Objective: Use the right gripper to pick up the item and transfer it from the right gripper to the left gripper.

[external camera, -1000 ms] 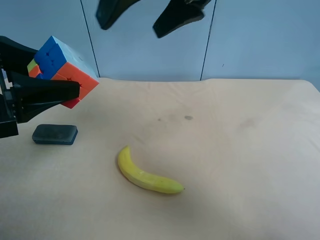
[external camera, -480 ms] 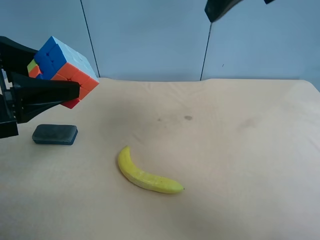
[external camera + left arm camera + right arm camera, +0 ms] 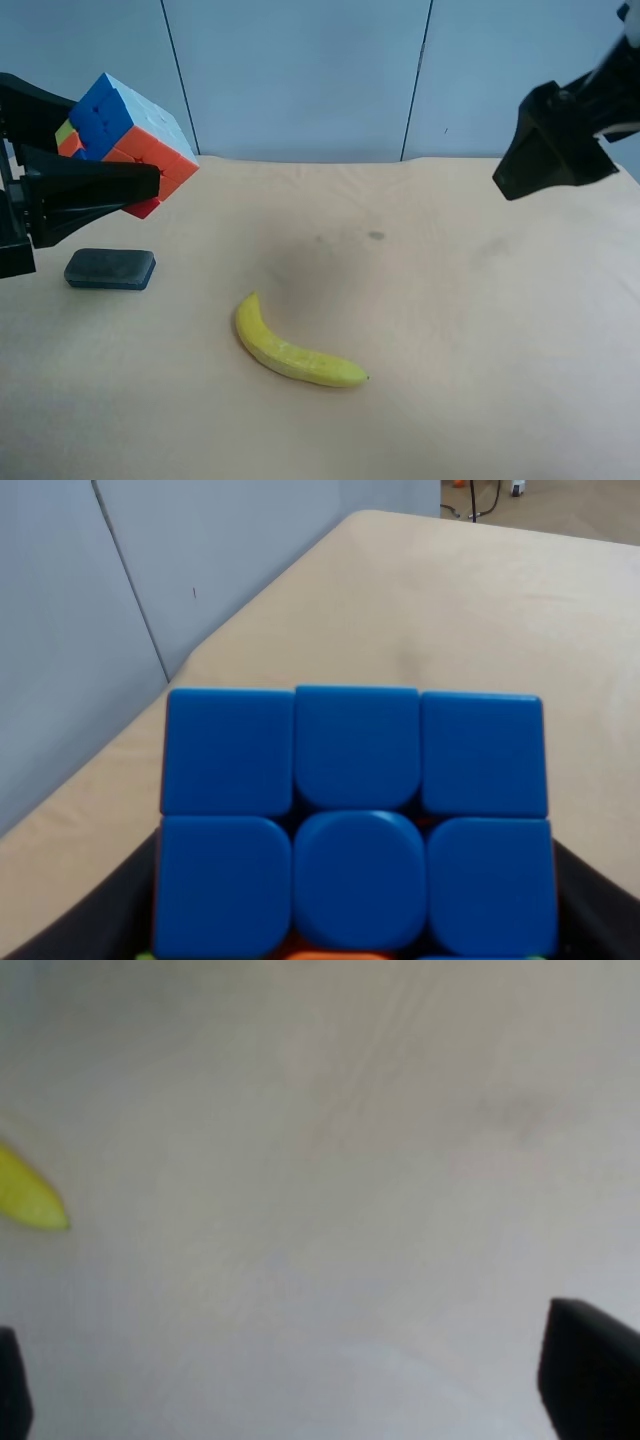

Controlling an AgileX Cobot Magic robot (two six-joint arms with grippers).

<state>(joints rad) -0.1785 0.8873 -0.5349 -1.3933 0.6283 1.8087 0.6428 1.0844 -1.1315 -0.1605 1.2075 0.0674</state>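
The puzzle cube (image 3: 125,140) hangs above the table's left edge, clamped between the long black fingers of my left gripper (image 3: 118,150). The left wrist view shows its blue face (image 3: 355,820) filling the lower middle of the frame, with a dark finger (image 3: 600,910) on either side. My right gripper (image 3: 552,145) is a blurred black shape in the air at the exterior high view's right, far from the cube. In the right wrist view it (image 3: 300,1390) is open and empty, its fingers at the frame's two edges above bare table.
A yellow banana (image 3: 295,350) lies mid-table; its tip shows in the right wrist view (image 3: 25,1195). A dark flat block (image 3: 110,268) lies on the beige table (image 3: 450,330) below the left gripper. Blue-grey wall panels stand behind.
The right gripper has swung from the top centre of the exterior high view to the right side and come lower. The left gripper and the cube have not moved.
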